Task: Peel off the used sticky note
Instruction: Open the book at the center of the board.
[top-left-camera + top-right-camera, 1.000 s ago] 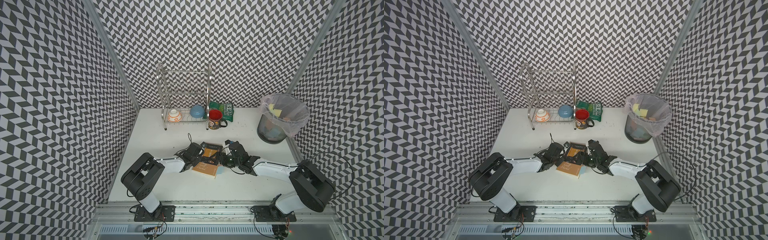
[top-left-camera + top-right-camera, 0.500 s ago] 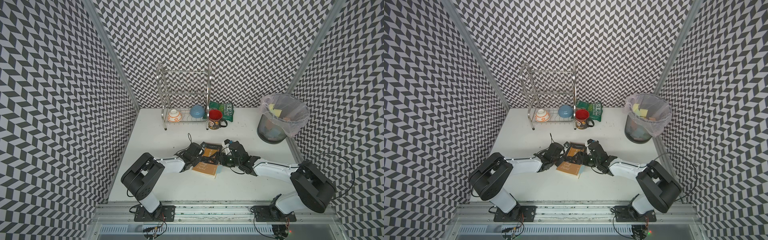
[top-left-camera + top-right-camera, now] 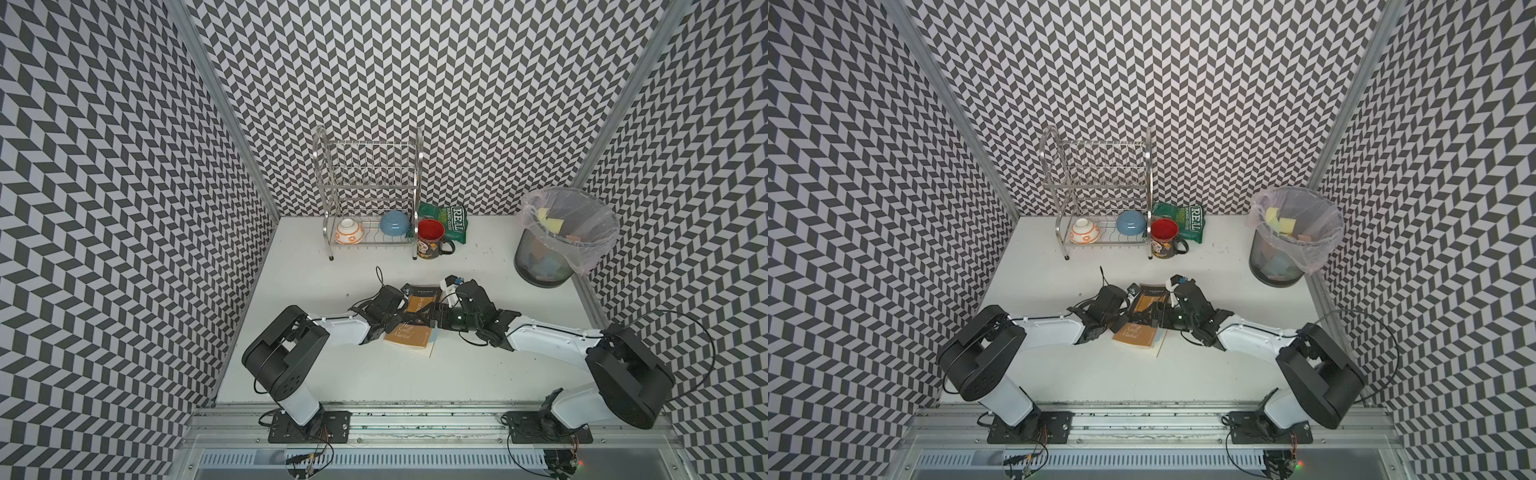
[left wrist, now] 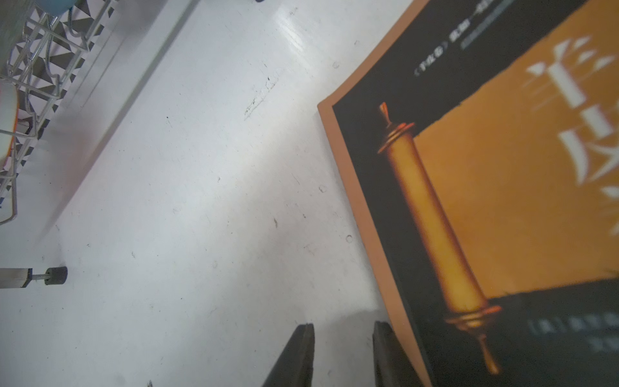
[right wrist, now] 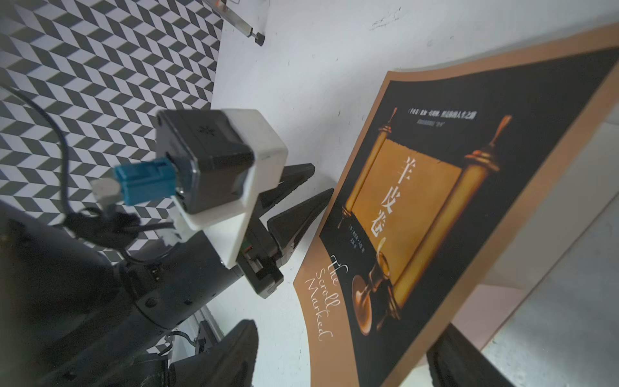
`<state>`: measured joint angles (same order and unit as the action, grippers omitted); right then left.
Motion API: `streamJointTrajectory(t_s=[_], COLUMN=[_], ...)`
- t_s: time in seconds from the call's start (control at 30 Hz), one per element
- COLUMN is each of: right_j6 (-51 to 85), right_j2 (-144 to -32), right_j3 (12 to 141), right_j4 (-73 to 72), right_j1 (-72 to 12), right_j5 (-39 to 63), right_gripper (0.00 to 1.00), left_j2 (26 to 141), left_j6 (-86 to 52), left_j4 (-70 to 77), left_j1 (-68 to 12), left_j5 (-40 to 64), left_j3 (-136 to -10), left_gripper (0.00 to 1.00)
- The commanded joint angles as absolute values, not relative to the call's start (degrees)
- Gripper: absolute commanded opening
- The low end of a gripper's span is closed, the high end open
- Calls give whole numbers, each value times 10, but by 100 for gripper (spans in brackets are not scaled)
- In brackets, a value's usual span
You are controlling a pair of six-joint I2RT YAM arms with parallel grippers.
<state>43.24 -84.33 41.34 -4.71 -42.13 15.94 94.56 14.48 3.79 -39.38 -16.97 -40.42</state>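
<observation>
A brown and black book (image 3: 409,334) titled "The Scroll Marked" lies mid-table between both arms, also seen in the left wrist view (image 4: 502,201) and right wrist view (image 5: 418,201). Its cover curves upward. A pale pink patch, apparently the sticky note (image 5: 482,305), peeks from under the cover's raised edge. My right gripper (image 5: 345,335) is open wide, its fingers straddling the cover's near corner. My left gripper (image 4: 343,325) rests at the book's opposite edge, narrowly open over bare table, one finger beside the cover. Both top views show the left gripper (image 3: 1129,305) and right gripper (image 3: 1156,318).
At the back stands a wire dish rack (image 3: 365,199) holding two bowls, with a red mug (image 3: 432,239) and a green snack bag (image 3: 451,220) beside it. A lined bin (image 3: 557,241) with discarded notes sits at the back right. The rack's foot (image 4: 55,275) is near the left gripper.
My right gripper has risen slightly and its jaws have narrowed a little. The left arm and the book have stayed where they were.
</observation>
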Motion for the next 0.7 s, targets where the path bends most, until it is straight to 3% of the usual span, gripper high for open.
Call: streamJointTrajectory(t_s=[0.0, 0.67], right_j6=[401, 408], right_j2=[-847, -873], right_j3=[456, 466], right_j4=[-16, 19], right_j1=[-438, -452], right_j5=[125, 91], right_gripper=[80, 81], left_j2=[961, 961], left_j6=[143, 143], left_j4=[22, 22], left_j1=[-403, -404], left_j5=[-149, -149], left_j3=[-412, -412], left_gripper=[34, 34])
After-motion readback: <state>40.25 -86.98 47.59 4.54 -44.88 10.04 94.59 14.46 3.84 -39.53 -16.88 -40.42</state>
